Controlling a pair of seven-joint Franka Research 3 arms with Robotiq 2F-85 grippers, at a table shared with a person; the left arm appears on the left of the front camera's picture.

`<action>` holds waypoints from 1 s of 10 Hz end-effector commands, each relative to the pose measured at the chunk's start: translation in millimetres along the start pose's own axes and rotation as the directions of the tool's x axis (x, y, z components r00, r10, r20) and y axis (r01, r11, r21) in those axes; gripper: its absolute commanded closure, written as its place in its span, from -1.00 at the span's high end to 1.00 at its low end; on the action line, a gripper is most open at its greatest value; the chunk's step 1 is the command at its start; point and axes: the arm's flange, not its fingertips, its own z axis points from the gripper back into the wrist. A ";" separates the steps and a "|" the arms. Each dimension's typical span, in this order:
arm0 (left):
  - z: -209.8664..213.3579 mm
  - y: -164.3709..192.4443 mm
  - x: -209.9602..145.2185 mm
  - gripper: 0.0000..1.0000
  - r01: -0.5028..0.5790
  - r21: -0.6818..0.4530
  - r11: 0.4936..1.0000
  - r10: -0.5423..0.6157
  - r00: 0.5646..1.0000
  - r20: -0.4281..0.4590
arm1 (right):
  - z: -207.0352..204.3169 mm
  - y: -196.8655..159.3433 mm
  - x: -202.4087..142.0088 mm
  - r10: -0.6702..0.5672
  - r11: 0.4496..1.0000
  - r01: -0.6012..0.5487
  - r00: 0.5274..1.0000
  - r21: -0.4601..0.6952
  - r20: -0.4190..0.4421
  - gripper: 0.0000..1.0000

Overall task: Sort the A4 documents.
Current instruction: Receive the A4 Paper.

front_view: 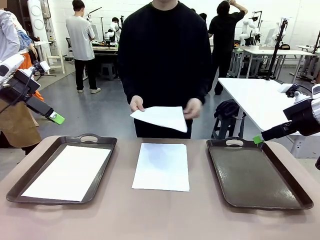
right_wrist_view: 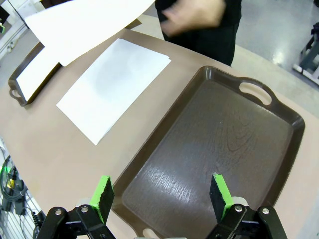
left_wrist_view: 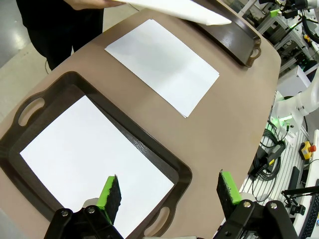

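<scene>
A brown table (front_view: 160, 220) is seen from the robot's side, with a person in a black top standing at its far edge. Two dark brown trays with cut-out handles lie on it, one toward each end, well apart.

The A4 documents are in three places:
- **In the left tray:** one sheet (front_view: 67, 172) lies flat in the left tray (front_view: 14, 192), with a thin dark border of tray floor around its edges.
- **On the table:** a white pile (front_view: 161, 166) lies on the bare table between the trays. It touches neither, and its edges run roughly square to the table's near edge. A strip of open tabletop runs down each side of it, and a broad open band lies between it and the near edge.
- **In the person's hands:** the held sheet (front_view: 161, 117) is up in the air, gripped by one hand (front_view: 137, 104) at picture left, the other hand (front_view: 193, 107) at picture right being off the sheet. It hangs tilted above the table's far edge, just beyond the pile, with one corner dipping lowest at picture right.

The right tray (front_view: 260, 175) shows its dark, glossy floor from wall to wall.

The left gripper (front_view: 56, 118) is raised at the far left, clear of the table surface. Its wrist camera looks down over the near end of the left tray — the green-padded fingers (left_wrist_view: 110, 195) are spread wide with only air between them.

The right gripper (front_view: 258, 139) is raised beside the far right corner of the right tray. Its wrist camera looks down on that tray's near end — here too the fingers are spread wide and pinch nothing.
</scene>
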 end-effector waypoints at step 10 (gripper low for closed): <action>-0.7 -0.5 -0.2 1.00 0.010 -0.004 1.000 -0.010 1.000 -0.002 | -3.7 -1.9 -0.3 -0.001 1.000 0.001 1.000 0.020 0.013 1.00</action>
